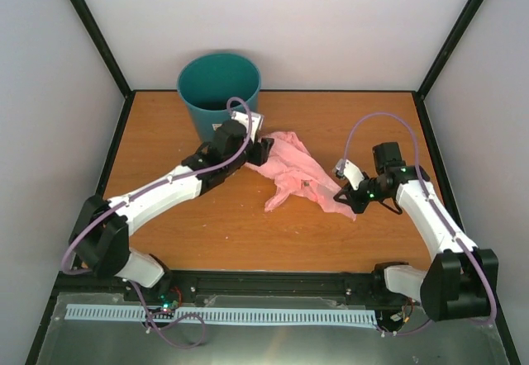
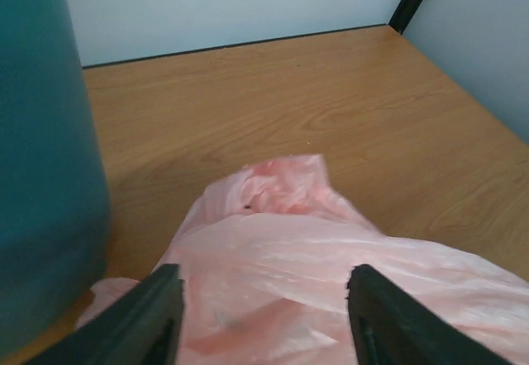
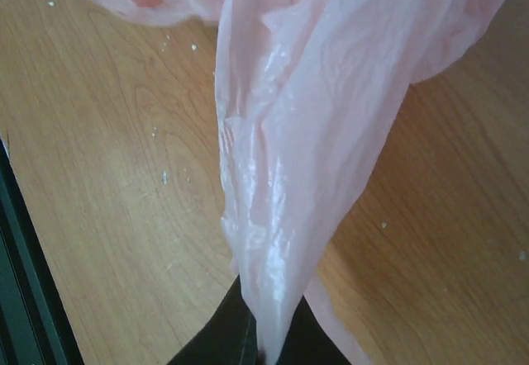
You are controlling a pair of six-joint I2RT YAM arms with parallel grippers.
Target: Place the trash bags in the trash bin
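Overhead, the trash bin (image 1: 219,84) stands just behind the left jaws, which sit at the left end of the pink trash bag (image 1: 291,171) on the tabletop (image 1: 207,225). Only the left wrist view shows them parted, with the trash bag (image 2: 331,274) between and ahead of them and the trash bin (image 2: 41,175) close on their left. The right wrist view shows the right jaws pinched shut on a gathered fold of the trash bag (image 3: 297,134).

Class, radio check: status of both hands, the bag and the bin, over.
Left hand open over thin translucent pink plastic bag. Right hand shut on its end. Bag outside round teal plastic bin; no obstacle seen.
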